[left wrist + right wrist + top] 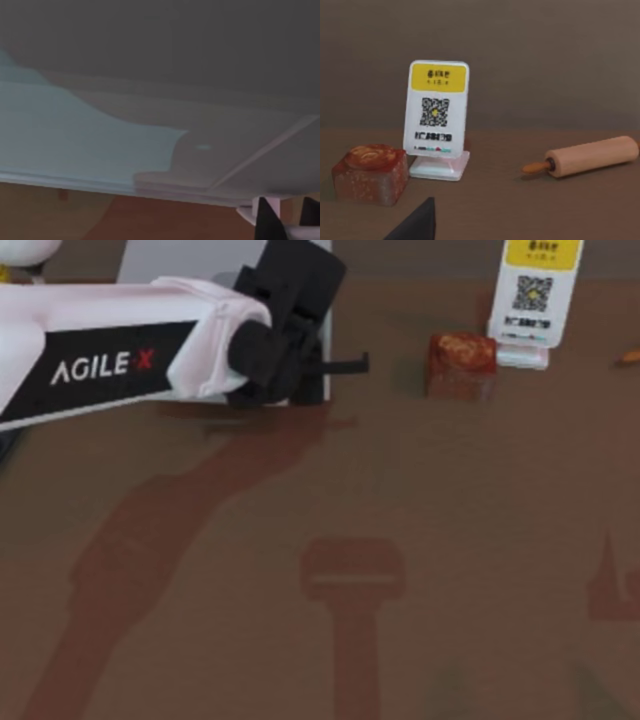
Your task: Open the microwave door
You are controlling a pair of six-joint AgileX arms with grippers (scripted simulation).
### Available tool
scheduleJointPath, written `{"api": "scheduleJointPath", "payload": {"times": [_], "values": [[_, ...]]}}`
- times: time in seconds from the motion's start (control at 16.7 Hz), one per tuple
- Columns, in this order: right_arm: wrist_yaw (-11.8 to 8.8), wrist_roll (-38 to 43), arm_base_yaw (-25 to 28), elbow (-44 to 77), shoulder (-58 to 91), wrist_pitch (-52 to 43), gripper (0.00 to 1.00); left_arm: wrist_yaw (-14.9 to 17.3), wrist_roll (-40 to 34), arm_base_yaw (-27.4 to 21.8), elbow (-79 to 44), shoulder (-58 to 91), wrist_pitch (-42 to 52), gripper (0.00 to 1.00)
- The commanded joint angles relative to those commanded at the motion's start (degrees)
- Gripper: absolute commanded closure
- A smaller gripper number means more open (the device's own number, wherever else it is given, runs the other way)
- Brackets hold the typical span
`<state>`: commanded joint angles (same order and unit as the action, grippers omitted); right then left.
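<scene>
The microwave (180,260) stands at the table's back left, its light top mostly covered by my left arm. My left gripper (345,365) reaches past the microwave's right front corner. In the left wrist view the microwave's outside shows, pale bluish where lit and grey in shadow. The left gripper (290,220) has its dark fingertips on either side of the door's pale handle strip (248,212), shut on it. Only a dark corner of my right gripper (420,222) shows, low over the table at the right.
A red-brown block (462,365) sits right of the microwave, seen again as the block (370,172). Behind it stands a white and yellow QR sign (535,300), the sign (437,117). A wooden rolling pin (592,156) lies at the far right.
</scene>
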<state>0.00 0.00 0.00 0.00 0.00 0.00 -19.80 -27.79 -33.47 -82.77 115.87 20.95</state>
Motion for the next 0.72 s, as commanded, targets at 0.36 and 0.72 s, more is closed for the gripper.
{"api": "scheduleJointPath", "payload": {"times": [0.36,0.72], "values": [[0.0,0.0,0.0,0.0,0.0,0.0,0.0,1.9,3.5,0.8,3.8,-3.0,-2.5,1.0],[0.0,0.0,0.0,0.0,0.0,0.0,0.0,1.9,3.6,0.8,3.9,-3.0,-2.5,1.0]]}}
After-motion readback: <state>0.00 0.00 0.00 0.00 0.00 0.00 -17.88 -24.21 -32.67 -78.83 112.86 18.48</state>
